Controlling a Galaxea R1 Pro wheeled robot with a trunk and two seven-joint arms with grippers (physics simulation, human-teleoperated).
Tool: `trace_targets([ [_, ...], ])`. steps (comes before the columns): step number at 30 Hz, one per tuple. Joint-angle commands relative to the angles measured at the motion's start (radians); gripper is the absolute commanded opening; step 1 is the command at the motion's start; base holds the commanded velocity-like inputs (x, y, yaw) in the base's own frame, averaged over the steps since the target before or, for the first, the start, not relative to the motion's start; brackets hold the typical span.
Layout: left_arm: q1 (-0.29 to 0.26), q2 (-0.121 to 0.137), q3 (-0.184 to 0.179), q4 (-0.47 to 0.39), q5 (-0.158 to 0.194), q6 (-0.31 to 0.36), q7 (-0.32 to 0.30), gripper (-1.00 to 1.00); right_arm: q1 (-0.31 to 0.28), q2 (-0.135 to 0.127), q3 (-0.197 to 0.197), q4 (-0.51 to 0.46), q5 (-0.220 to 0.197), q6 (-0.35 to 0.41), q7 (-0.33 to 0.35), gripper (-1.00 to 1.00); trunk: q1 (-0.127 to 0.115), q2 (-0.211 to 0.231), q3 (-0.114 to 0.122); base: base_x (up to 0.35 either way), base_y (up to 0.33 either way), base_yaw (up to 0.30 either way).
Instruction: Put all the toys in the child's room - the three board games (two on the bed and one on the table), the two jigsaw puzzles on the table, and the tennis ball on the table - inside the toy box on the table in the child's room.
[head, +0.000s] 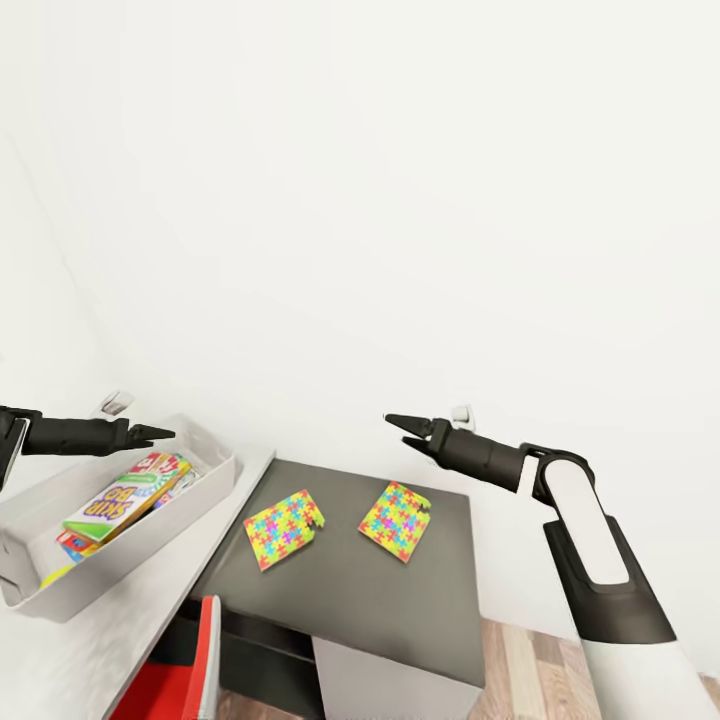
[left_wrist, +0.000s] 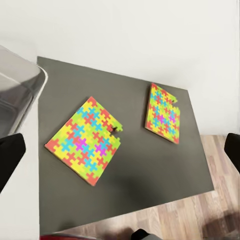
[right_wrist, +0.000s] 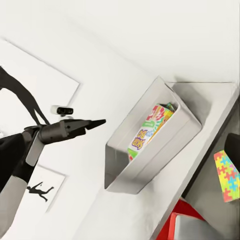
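While both jigsaw puzzles lie flat on the dark table, bring your open, empty right gripper down onto an edge, left gripper open.

The shallow light grey plastic toy box is sitting on the long desk's light grey top, holding the green, white and yellow SKIP-BO game box. 2 thin multicoloured jigsaw sheets are lying flat, side by side but apart, on the dark grey top.
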Motion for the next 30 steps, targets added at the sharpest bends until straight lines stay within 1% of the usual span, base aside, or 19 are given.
trace_targets([
  [1, -0.001, -0.001, 0.004, -0.001, -0.011, 0.010, -0.009, 1.00, 0.000, -0.001, -0.004, 0.000, 0.002, 0.002, 0.003, 1.00, 0.000, -0.002, -0.001, -0.114, -0.104, -0.208],
  [8, -0.001, -0.001, 0.004, -0.001, -0.009, 0.010, -0.021, 1.00, 0.015, -0.001, -0.038, 0.000, 0.002, 0.002, 0.009, 1.00, 0.000, -0.002, 0.008, -0.037, -0.125, -0.207],
  [9, -0.001, -0.001, 0.004, -0.001, -0.009, 0.010, -0.023, 1.00, 0.018, -0.001, -0.048, 0.001, 0.002, 0.002, 0.010, 1.00, 0.000, -0.002, 0.010, -0.010, -0.129, -0.207],
  [14, -0.001, -0.001, 0.004, -0.001, -0.010, 0.009, -0.026, 1.00, 0.027, -0.001, -0.067, 0.001, 0.002, 0.002, 0.010, 1.00, 0.000, -0.002, 0.016, -0.005, -0.156, -0.207],
  [26, -0.001, -0.001, 0.004, -0.001, -0.010, 0.009, -0.029, 1.00, 0.033, -0.001, -0.074, 0.002, 0.002, 0.002, 0.009, 1.00, 0.000, -0.002, 0.032, -0.001, -0.267, -0.207],
  [30, -0.001, -0.001, 0.003, -0.001, -0.010, 0.009, -0.029, 1.00, 0.033, -0.001, -0.075, 0.003, 0.002, 0.002, 0.009, 1.00, 0.000, -0.002, 0.037, 0.000, -0.169, -0.207],
])
